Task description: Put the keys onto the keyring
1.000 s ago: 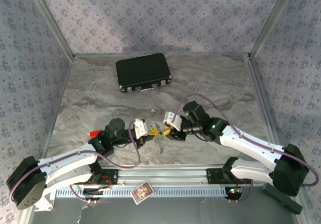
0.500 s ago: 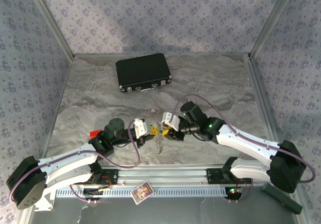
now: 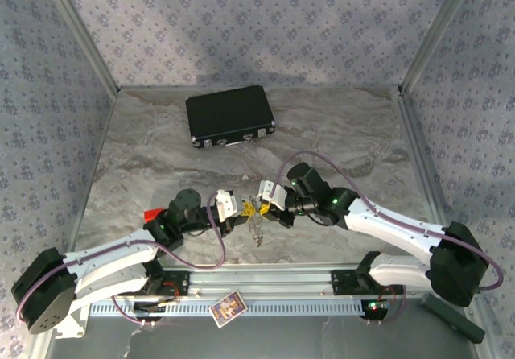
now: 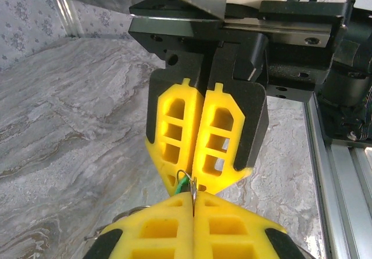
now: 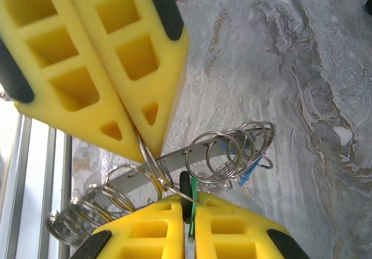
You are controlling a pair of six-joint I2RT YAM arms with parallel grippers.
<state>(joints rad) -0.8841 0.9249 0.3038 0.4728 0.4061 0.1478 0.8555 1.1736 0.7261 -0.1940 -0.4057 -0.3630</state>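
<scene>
Two sets of jaws meet tip to tip above the near middle of the desk. The left jaws are clamped tight on a wire loop of the keyring, whose small rings fan out and dangle beneath. The right jaws, partly open a second ago, have now closed on the green key and edged slightly leftward toward that loop. The blue key shows among the small rings. The black case lies unmoved at the back.

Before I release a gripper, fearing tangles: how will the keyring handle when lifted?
Probably floppy: the keyring is loose small rings dangling on a strip. Likely slippery: thin bare wire pinched by the left gripper. Seems light, apt to swing.
</scene>
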